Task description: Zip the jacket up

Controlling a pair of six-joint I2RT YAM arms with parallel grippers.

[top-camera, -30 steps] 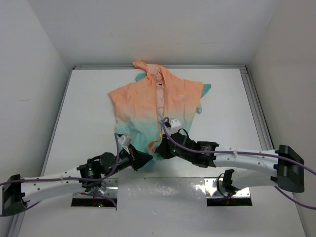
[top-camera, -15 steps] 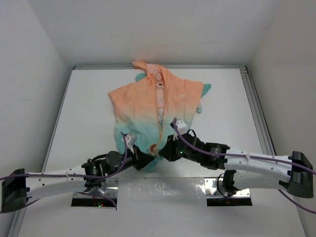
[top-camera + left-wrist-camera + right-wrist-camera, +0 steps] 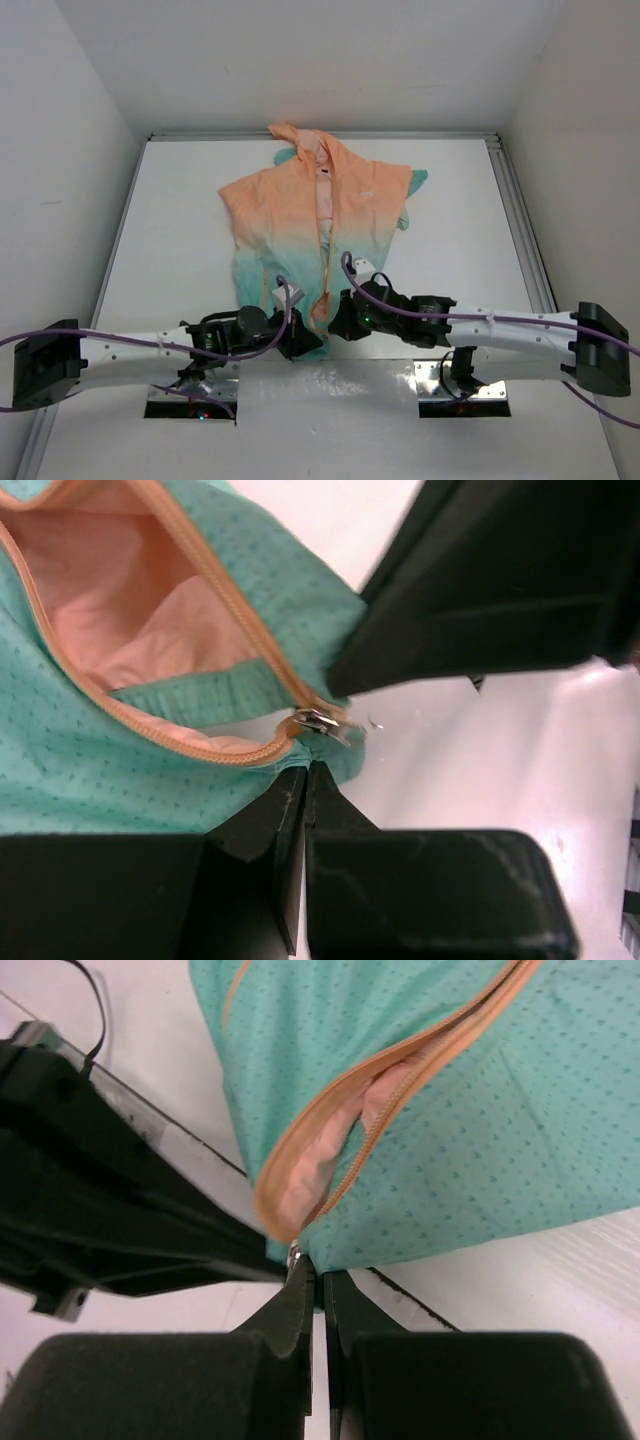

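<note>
The jacket [image 3: 320, 210] lies flat on the white table, peach-orange at the top and teal at the bottom, its orange zipper [image 3: 325, 260] open down the front. Both grippers meet at the bottom hem. My left gripper [image 3: 308, 345] is shut, its tips [image 3: 305, 772] pinching the teal hem just below the metal zipper slider [image 3: 320, 722]. My right gripper [image 3: 335, 322] is shut too, its tips [image 3: 322, 1278] holding a sliver of teal hem beside the slider [image 3: 296, 1253]. The pink lining [image 3: 150, 610] shows in the open gap.
The right gripper's black finger [image 3: 480, 590] fills the upper right of the left wrist view, very close to my left tips. Metal base plates [image 3: 330, 385] lie at the near edge. A rail [image 3: 515, 220] runs along the right side. Grey walls enclose the table.
My left gripper has moved right along the hem to the zipper's bottom end. My right gripper has shifted nearer. The teal hem now lies flatter and reaches closer to the near edge.
</note>
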